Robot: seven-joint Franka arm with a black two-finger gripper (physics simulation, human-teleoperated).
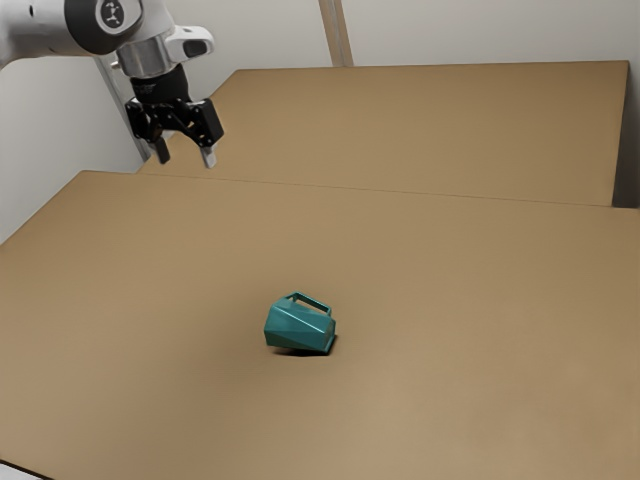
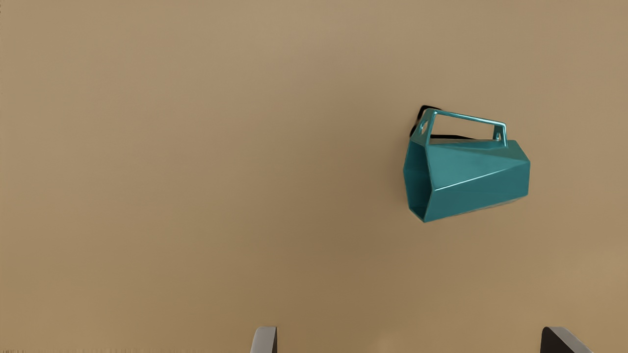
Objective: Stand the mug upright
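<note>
High at the exterior view's upper left, the black gripper (image 1: pixel 187 160) hangs open above the table, well away from the mug. A teal faceted mug (image 1: pixel 300 326) lies on its side near the middle of the tabletop, handle upward in that picture. In the wrist view, the two tips of the gripper (image 2: pixel 409 339) stand wide apart with nothing between them. The mug (image 2: pixel 476 179) lies beyond the fingertips there, its hollow mouth facing sideways and its looped handle along one side.
The brown tabletop (image 1: pixel 450 330) spreads under the mug, with a thin seam crossing it farther back. Pale walls (image 1: pixel 480 30) stand behind, and a dark side edge (image 1: pixel 626 150) shows at the exterior view's right.
</note>
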